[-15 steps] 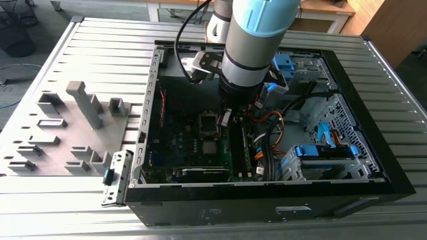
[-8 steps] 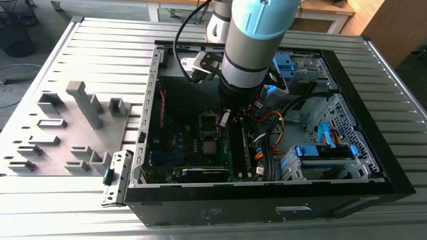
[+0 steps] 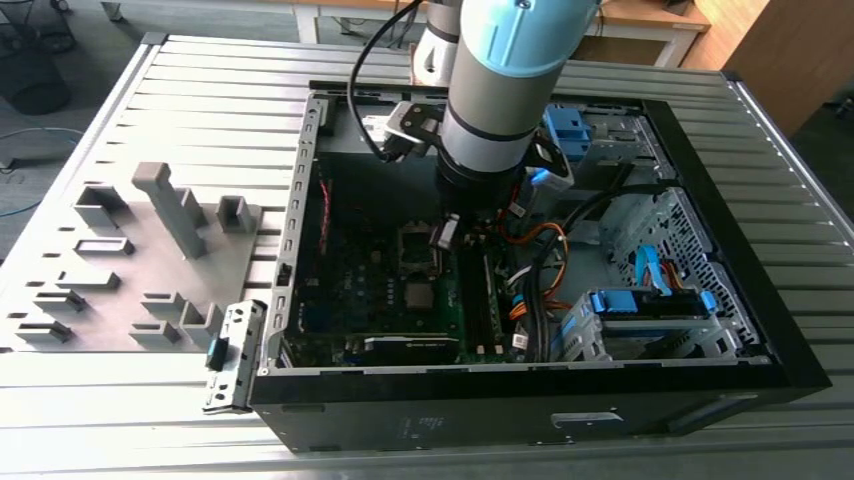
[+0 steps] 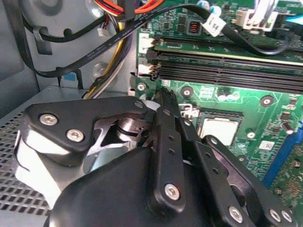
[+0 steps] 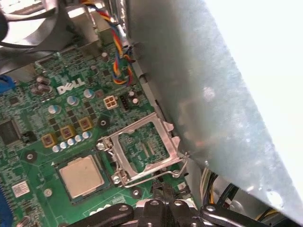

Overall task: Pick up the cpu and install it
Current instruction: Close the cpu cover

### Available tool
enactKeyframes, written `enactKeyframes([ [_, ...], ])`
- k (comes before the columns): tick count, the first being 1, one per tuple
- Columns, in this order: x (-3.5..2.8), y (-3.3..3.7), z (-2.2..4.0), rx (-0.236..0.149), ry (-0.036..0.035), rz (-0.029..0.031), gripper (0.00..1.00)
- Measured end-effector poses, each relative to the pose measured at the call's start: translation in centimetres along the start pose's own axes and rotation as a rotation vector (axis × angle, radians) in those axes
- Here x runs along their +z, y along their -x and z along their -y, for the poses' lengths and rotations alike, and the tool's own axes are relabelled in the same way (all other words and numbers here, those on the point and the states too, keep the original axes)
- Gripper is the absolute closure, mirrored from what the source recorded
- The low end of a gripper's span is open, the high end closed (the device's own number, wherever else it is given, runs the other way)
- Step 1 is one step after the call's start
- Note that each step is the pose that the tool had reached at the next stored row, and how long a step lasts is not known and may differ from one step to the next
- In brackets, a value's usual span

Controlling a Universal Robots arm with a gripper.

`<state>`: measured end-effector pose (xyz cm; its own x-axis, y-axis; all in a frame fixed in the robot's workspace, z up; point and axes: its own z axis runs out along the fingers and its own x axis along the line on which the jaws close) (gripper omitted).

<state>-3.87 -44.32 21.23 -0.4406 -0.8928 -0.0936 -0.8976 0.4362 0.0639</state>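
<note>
The cpu [image 5: 81,176] is a small square chip with a silver-grey top, lying flat in its socket on the green motherboard [image 5: 61,109]; it also appears as cpu [image 4: 218,130] and cpu [image 3: 419,295]. Beside it the socket's metal load plate [image 5: 142,149] stands swung open, with its wire lever [image 5: 163,174] along one edge. My gripper [image 5: 162,190] is shut, its black fingertips [image 4: 164,97] pressed together just off the plate's lever edge and apart from the cpu. I see nothing between the fingers. In the exterior view the gripper [image 3: 445,232] hangs low inside the open computer case [image 3: 334,385].
Black memory slots [image 4: 227,71] and bundled cables [image 3: 541,255] run close to the gripper. A blue-tabbed drive cage [image 3: 647,300] fills the case toward the exterior view's right. A grey fixture plate with upright blocks [image 3: 134,260] lies outside the case at the exterior view's left.
</note>
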Motion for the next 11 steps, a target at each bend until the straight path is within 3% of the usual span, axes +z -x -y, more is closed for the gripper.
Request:
enactKeyframes([
  [11, 0.63, 0.99, -0.53, 0.012, -0.0007, 0.0018, 0.89],
])
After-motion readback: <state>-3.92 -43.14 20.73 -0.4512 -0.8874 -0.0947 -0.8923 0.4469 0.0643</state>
